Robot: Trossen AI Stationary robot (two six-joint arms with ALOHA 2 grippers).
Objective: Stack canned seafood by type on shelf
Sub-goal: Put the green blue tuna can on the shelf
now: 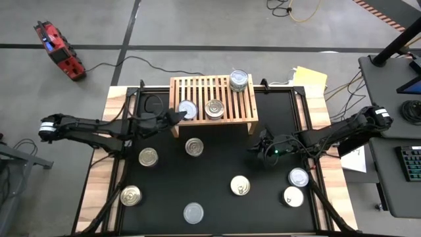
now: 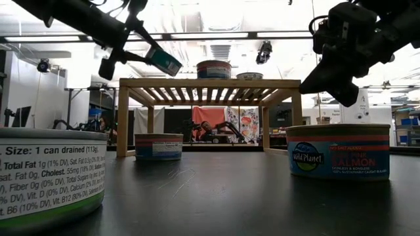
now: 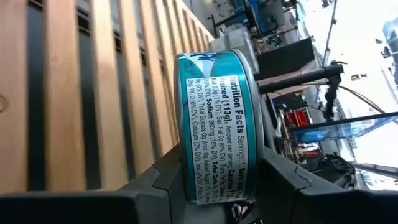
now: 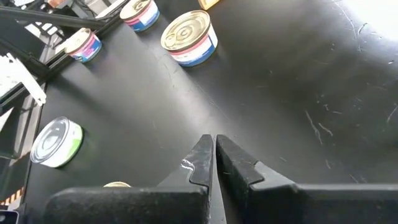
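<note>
the bench (image 1: 217, 178) carries a black mat, and the shelf (image 1: 212, 87) stands at its far edge; in the low view its legs and slatted top show whole, and the cans on it are seen standing above it.

on the shelf top sit a gold-lidded can (image 1: 214, 108) near the front edge and a silver can (image 1: 239, 80) at the far right corner, which may be two stacked, though that is hard to tell.

the left pincer (image 1: 179, 114) is clamped on a teal can (image 3: 217, 127) and holds it tilted on edge over the shelf's front left corner. in the left wrist view the can's lower part is hidden between the fingers (image 3: 155, 180), and its label is only partly readable.

the right pincer (image 1: 258, 149) hangs over the mat just right of the shelf, fingers pressed together, holding nothing.

loose cans (image 1: 194, 147) lie scattered on the mat: seven in the high view. in the low view one at the left (image 2: 49, 174) is cut off by the edge, and a salmon can (image 2: 339, 152) stands at the right.
</note>
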